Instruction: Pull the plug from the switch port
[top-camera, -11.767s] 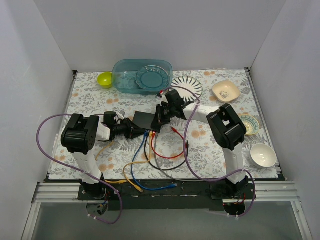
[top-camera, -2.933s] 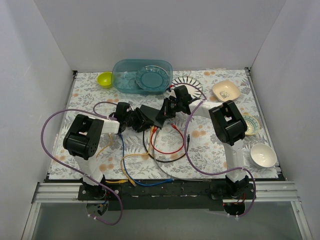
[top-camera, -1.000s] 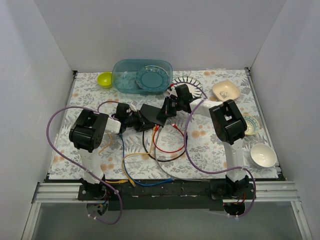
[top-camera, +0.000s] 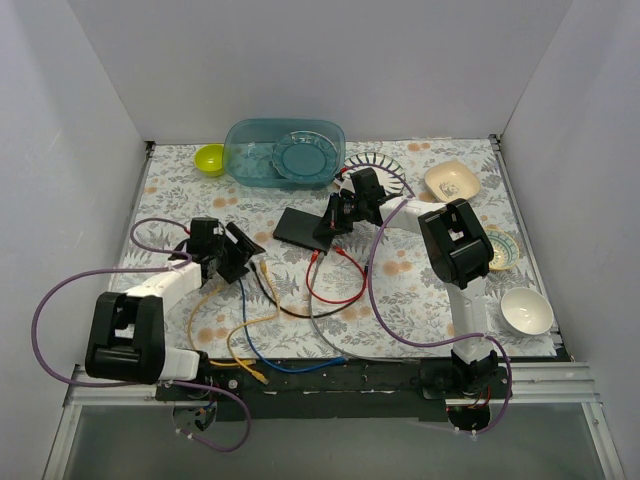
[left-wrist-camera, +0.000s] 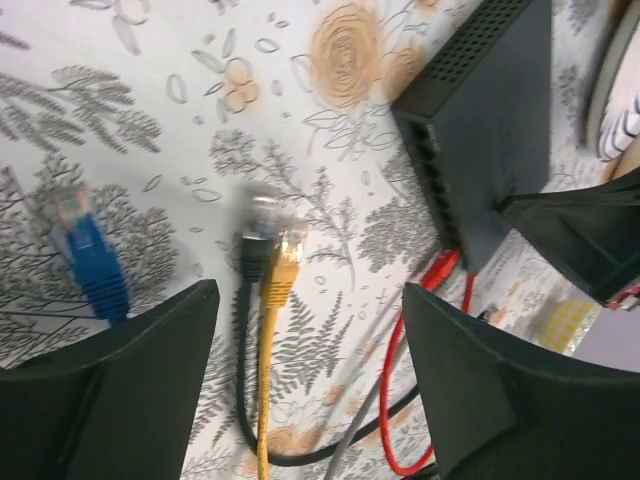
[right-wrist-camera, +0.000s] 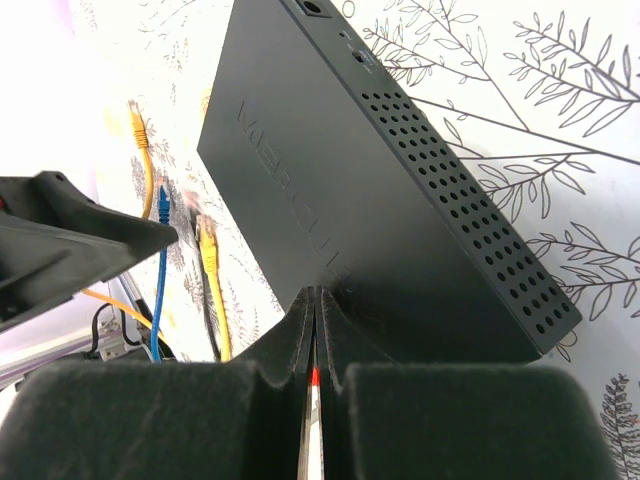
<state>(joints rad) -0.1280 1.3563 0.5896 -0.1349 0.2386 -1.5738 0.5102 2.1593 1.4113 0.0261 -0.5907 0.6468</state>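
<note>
**Left jaws gape empty over loose plugs; right jaws close at the switch.**
Only the right wrist view shows the right jaws nearly together, tips against the switch, with a red sliver in the slit. The left wrist view shows a yellow plug, black plug and blue plug on the counter. At 2 o'clock a red plug meets the switch's sockets. From above, the switch lies mid-counter.

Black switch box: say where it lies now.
In the top view, the flat matte-black switch box lies centrally, in front of the teal plastic tub, the right end effector at its right edge.
</note>
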